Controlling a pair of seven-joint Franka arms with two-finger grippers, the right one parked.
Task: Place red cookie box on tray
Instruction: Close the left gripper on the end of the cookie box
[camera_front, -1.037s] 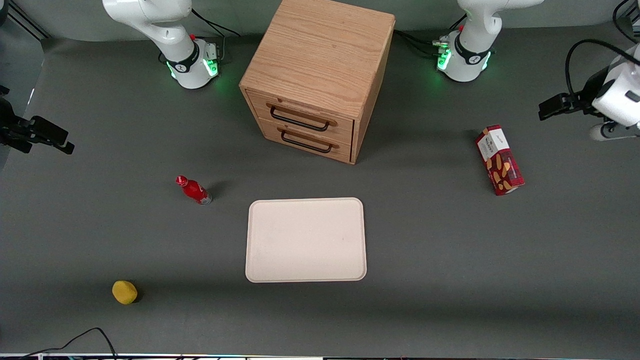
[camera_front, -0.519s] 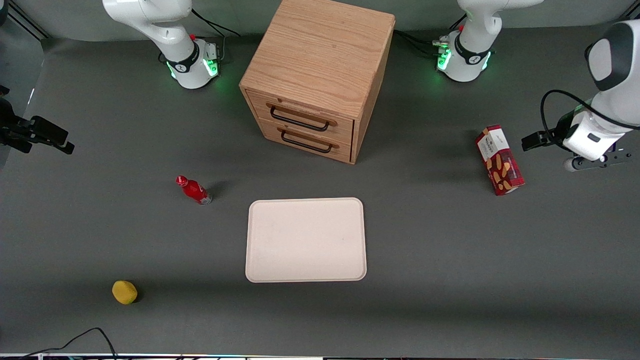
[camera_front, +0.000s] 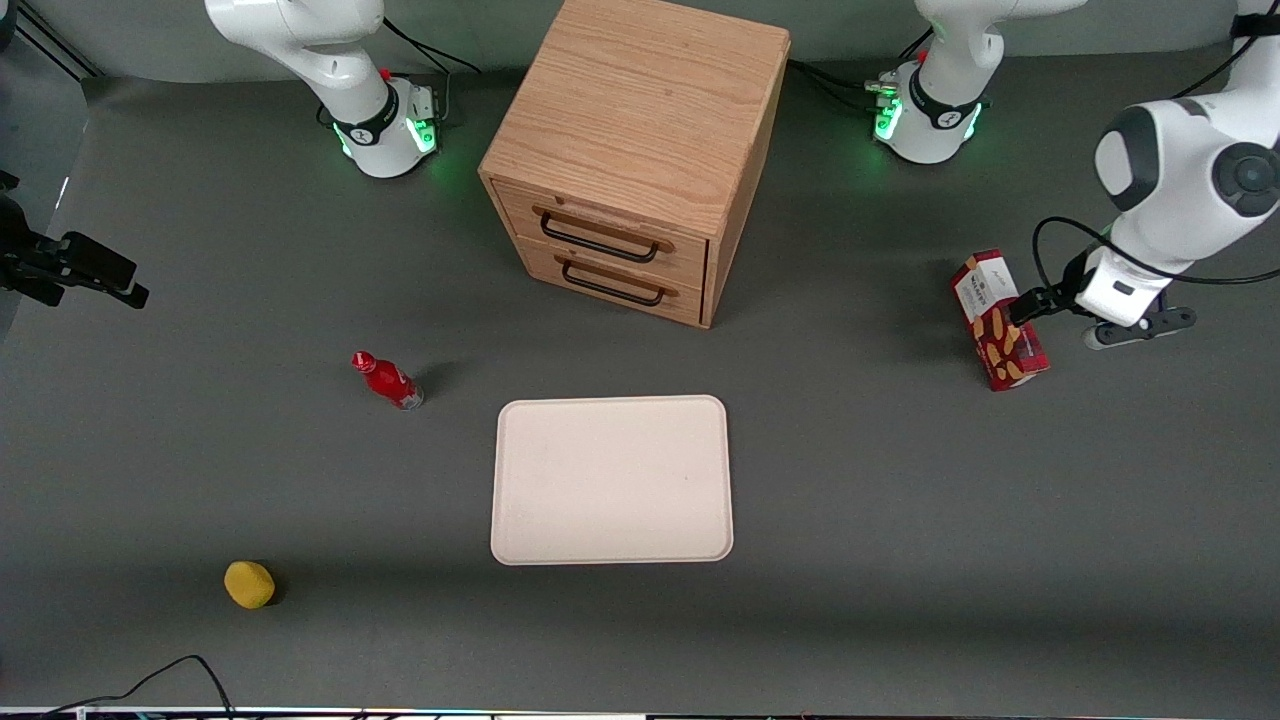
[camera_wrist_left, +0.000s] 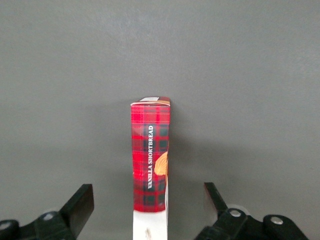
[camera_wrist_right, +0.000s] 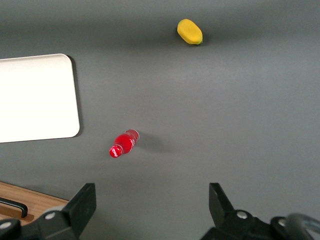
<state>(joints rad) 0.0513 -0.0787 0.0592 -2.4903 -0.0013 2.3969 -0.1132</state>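
Handling of the red cookie box (camera_front: 998, 320) should be judged as follows: it appears to be thin cardboard, light, fairly stiff along its length but liable to dent across its broad printed faces if squeezed hard. Its surface looks smooth, so moderate slip under the pads is possible.

Ordering from nearest the front camera: a yellow object (camera_front: 249, 584) lies toward the parked arm's end of the table (camera_front: 900, 600). The tray (camera_front: 611, 480) sits next, unloaded, near the table's middle. A small red bottle (camera_front: 388, 381) stands about level with the tray's far edge, toward the parked arm's end. The red cookie box stands on the table toward the working arm's end, well apart from the tray. A wooden drawer cabinet (camera_front: 640, 150) sits farthest.

The gripper (camera_wrist_left: 148, 210) is released: both fingers (camera_wrist_left: 80, 205) are spread wide and touch nothing. In the left wrist view the red cookie box (camera_wrist_left: 150, 170) presents its narrow tartan edge between the spread fingers, roughly centred.

Recommended hold: close across the slim thickness, pads on the two broad faces, partway down from the upper end. Apply light force only. Expect the tall box to tip if one finger makes contact first.
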